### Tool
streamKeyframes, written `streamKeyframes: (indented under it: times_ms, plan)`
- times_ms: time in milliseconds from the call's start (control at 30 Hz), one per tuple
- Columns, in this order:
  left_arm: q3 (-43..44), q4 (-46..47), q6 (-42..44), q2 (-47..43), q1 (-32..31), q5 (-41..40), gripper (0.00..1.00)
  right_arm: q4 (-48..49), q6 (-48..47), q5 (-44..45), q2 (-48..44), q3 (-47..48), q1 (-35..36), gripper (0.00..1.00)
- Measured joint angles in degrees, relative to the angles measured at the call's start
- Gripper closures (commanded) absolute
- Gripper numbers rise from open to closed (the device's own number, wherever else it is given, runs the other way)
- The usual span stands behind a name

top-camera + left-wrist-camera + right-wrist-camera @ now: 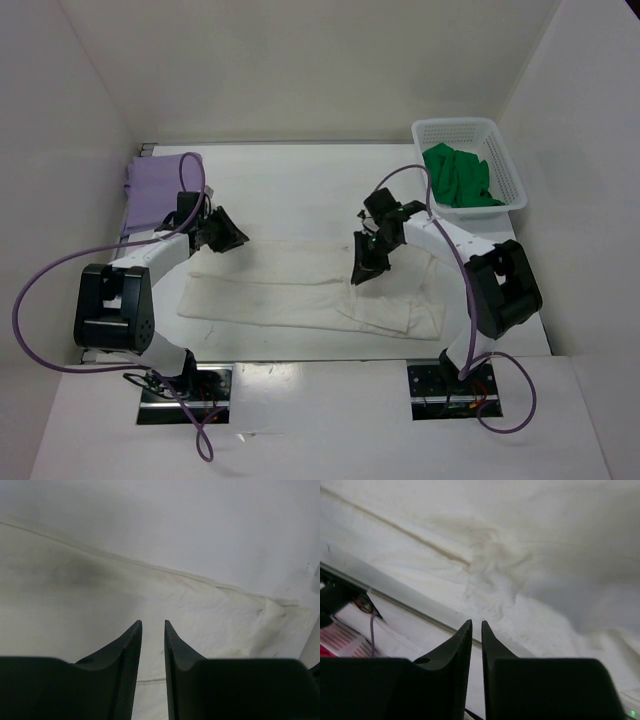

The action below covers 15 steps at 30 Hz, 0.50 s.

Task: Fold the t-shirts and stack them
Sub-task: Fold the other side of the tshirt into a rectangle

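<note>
Mid-frame, cream shirt (280,295) lay part-folded; lavender shirt (150,190) looked folded, upper left; green shirt (458,175) unfolded in basket (455,124). Left end effector (153,625), right end effector (476,624): ajar, empty.

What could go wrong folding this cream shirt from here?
The cream shirt is rumpled at its right end, so a fold there may lock in creases. The left gripper and right gripper hover with jaws barely apart, holding nothing; a pinch could catch only the top layer and drag it askew.
</note>
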Motion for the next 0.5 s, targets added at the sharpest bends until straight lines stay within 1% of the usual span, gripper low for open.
streamKeyframes:
  times_ms: [67,267,467,500]
  plan:
    - [0.00,-0.02,0.00,0.00,0.00,0.11,0.69,0.24,0.13,1.40,-0.09,-0.24,-1.86,0.93]
    - [0.13,-0.09,0.20,0.00,-0.61,0.90,0.69,4.35,2.03,4.46,-0.24,-5.40,-2.56,0.96]
    - [1.25,0.17,0.20,0.57,-3.28,1.81,0.69,7.30,4.22,6.47,0.26,-10.19,-1.66,0.96]
    - [1.40,0.61,0.11,1.18,-3.54,2.25,0.69,7.26,4.87,7.32,0.33,-11.04,-1.20,0.94]
